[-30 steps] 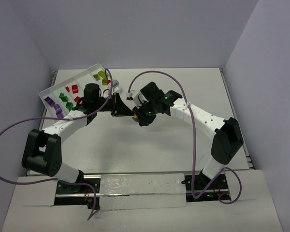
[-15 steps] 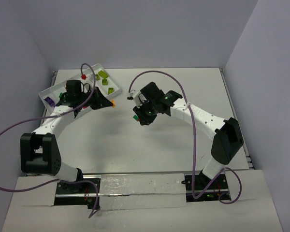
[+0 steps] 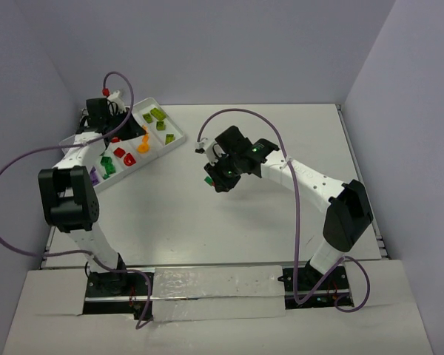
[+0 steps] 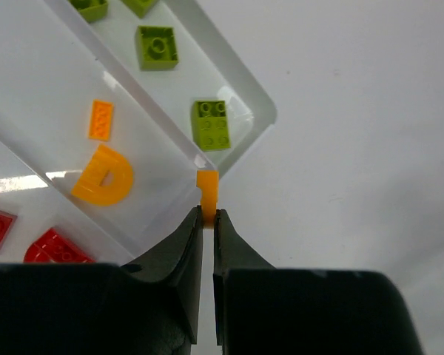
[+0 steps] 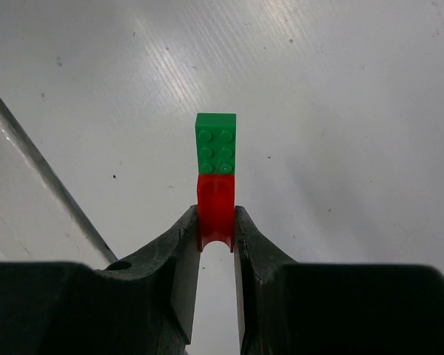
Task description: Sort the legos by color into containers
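Note:
My left gripper point(image 4: 209, 216) is shut on a thin orange lego point(image 4: 207, 192), held above the near end of the white tray point(image 4: 237, 68), at the divider between the lime and orange containers. Below lie lime legos point(image 4: 212, 124), an orange arch point(image 4: 103, 175), a small orange plate point(image 4: 101, 120) and red legos point(image 4: 52, 248). From above, the left gripper point(image 3: 140, 137) hangs over the tray point(image 3: 163, 150). My right gripper point(image 5: 215, 222) is shut on a red lego point(image 5: 215, 207) with a green lego point(image 5: 215, 143) stuck to its far end, above the table at mid-centre point(image 3: 210, 176).
The tray also holds green legos point(image 3: 106, 164) and a purple lego point(image 3: 94, 176) in its nearer compartments. The left arm's purple cable point(image 3: 29, 159) loops over the table's left side. Walls close in the back and both sides.
The left arm has swung from the table's middle back to the tray, carrying the orange lego. The right arm has kept still with its red and green legos.

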